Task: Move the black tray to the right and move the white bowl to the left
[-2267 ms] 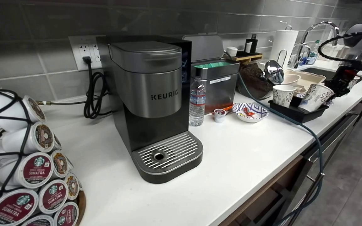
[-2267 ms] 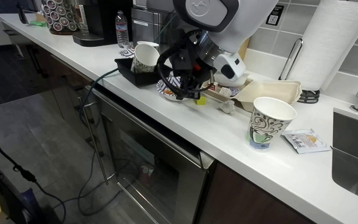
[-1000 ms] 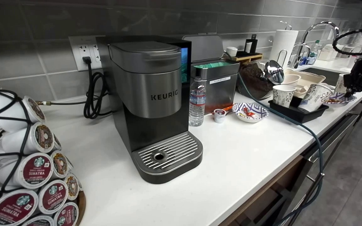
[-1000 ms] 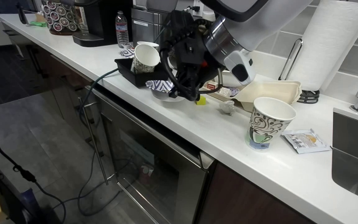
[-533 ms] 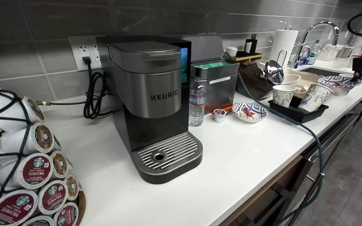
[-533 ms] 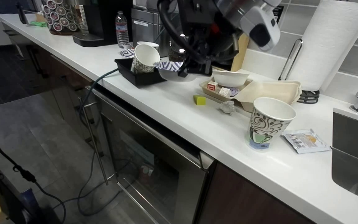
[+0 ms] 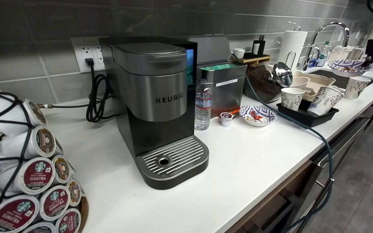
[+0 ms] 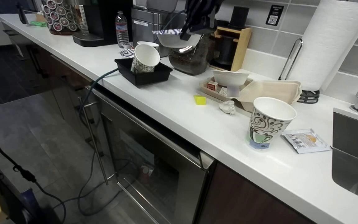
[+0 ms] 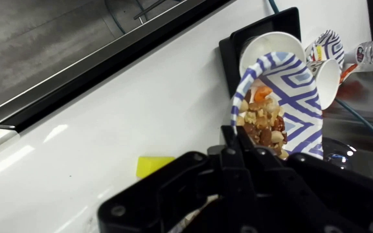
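The bowl [image 8: 174, 41] is up in the air, well clear of the counter [image 8: 169, 102], with nuts [image 9: 265, 136] heaped in it. The gripper [image 9: 235, 131] is clamped on its rim — a pinch at one edge, fingers nearly together. The tray [image 8: 151, 77] sits flat on the counter, lower than the bowl and near the front edge. In it a cup [image 8: 146, 59] leans over; a second cup [image 7: 292, 98] stands upright — whether inside the tray or just behind it, I cannot tell. A jar [image 8: 188, 63] stands behind the tray. Between the tray and an open takeout box [image 8: 270, 91] lies a yellow block [image 8: 200, 100], and a paper wad [image 8: 227, 107] is just beside the box. The box holds a white dish [image 8: 230, 79] and small cubes [image 8: 212, 86]. Farther along, a third cup [image 8: 270, 124] stands upright with a packet [image 8: 306, 141] just beside it, near the sink [image 8: 348, 133]. Paper towels [image 8: 331, 46] stand behind the box. On the tray's other side, a second bowl [image 7: 269, 116] holds red scraps [image 7: 255, 115]; past it come a bottle [image 7: 203, 105] and the coffee maker [image 7: 154, 77].
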Controlling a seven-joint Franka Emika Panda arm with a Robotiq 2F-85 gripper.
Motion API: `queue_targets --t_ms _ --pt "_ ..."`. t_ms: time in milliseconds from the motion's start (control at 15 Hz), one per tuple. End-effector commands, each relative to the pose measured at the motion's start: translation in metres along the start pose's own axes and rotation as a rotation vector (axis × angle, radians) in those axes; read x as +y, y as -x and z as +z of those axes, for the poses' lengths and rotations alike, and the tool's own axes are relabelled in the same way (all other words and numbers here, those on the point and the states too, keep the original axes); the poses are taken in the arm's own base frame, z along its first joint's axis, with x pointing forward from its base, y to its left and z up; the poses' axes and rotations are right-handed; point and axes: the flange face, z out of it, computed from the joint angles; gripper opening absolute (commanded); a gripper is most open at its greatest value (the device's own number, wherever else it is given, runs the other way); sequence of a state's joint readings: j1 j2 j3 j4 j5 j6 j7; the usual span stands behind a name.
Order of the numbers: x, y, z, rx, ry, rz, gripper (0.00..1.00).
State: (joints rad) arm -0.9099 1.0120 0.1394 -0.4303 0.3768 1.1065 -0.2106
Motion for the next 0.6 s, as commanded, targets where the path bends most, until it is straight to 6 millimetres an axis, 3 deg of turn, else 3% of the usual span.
queue_targets --t_ms 0,267,533 --pt "-0.036 0.016 -0.021 -0.013 -0.036 -0.098 0.01" --pt "-0.086 0.035 -0.038 -0.055 -0.033 -0.188 0.01" --pt "-0.132 0.049 -0.035 -0.14 0.021 -0.259 0.01"
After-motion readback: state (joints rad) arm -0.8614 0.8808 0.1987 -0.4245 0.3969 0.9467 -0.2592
